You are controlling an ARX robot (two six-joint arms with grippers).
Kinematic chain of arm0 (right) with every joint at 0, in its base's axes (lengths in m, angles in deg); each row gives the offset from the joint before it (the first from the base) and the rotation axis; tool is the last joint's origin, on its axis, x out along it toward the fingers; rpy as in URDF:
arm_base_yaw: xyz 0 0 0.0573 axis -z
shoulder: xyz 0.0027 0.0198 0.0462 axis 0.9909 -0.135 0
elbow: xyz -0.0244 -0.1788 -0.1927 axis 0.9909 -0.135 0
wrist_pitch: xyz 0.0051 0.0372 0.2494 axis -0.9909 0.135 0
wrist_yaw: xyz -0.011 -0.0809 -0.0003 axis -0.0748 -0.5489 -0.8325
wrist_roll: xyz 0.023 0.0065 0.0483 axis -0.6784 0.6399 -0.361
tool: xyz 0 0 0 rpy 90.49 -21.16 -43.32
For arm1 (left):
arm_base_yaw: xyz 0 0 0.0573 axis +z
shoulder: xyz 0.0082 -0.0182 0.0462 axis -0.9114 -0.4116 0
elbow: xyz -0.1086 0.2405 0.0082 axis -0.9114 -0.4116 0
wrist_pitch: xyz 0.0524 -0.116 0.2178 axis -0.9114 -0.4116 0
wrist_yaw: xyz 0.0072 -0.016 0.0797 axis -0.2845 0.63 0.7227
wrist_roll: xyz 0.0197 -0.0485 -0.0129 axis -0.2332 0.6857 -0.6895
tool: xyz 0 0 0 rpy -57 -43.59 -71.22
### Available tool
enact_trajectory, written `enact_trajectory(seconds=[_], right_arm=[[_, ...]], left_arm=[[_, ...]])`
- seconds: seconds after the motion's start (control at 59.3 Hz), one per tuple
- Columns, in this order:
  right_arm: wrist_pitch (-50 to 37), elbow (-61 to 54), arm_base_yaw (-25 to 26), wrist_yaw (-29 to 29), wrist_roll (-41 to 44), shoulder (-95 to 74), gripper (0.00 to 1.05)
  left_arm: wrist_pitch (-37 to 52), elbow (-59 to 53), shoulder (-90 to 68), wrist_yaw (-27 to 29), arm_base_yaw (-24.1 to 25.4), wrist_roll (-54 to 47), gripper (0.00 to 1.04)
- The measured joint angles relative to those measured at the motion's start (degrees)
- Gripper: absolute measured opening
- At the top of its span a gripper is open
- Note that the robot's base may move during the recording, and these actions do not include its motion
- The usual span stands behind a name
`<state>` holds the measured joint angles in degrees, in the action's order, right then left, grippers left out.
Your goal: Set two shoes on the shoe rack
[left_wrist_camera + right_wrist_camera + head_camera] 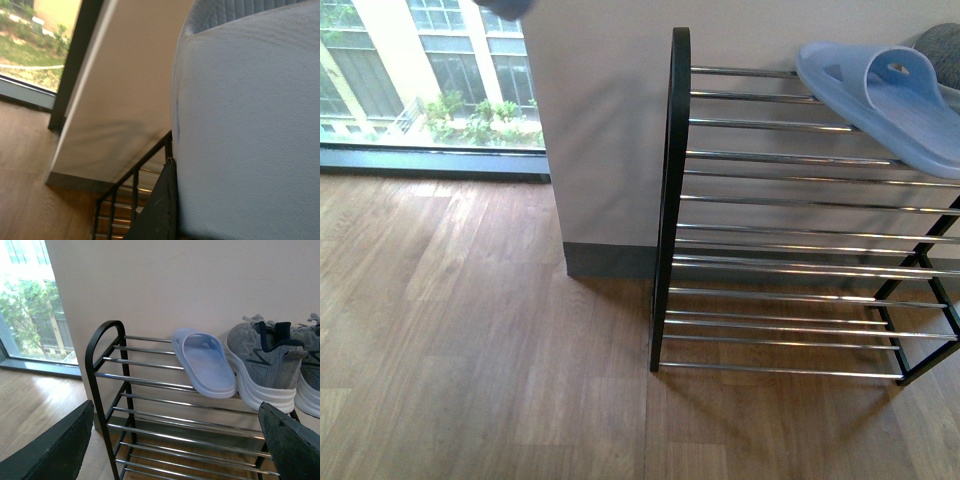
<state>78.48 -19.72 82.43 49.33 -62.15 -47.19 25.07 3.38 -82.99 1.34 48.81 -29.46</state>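
The grey sneakers (265, 365) already sit on the shoe rack's (102, 370) top tier, beyond our empty, spread right gripper (175, 450), beside a blue slipper (205, 365). Our left gripper (200, 220) presses against something pale blue, though we can't tell its grip. We judge a careless swing could knock the slipper off.

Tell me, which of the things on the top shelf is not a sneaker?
The light blue slipper, nearest the shoe rack's rounded end. It is flat and open-toed; the grey sneakers beside it have thick white soles.
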Motion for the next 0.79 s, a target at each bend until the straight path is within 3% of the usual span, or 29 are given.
enact_trajectory(seconds=[0.253,0.421,0.792], right_arm=[[0.0,0.0,0.0,0.0,0.0,0.0,0.95],[0.0,0.0,0.0,0.0,0.0,0.0,0.95],[0.0,0.0,0.0,0.0,0.0,0.0,0.95]], left_arm=[[-4.3,17.9,-20.1,-0.9,-6.4,5.8,0.02],[-8.3,28.3,-29.0,-3.1,-8.4,7.6,0.02],[-18.3,46.4,-44.6,-2.2,-12.0,8.3,0.02]])
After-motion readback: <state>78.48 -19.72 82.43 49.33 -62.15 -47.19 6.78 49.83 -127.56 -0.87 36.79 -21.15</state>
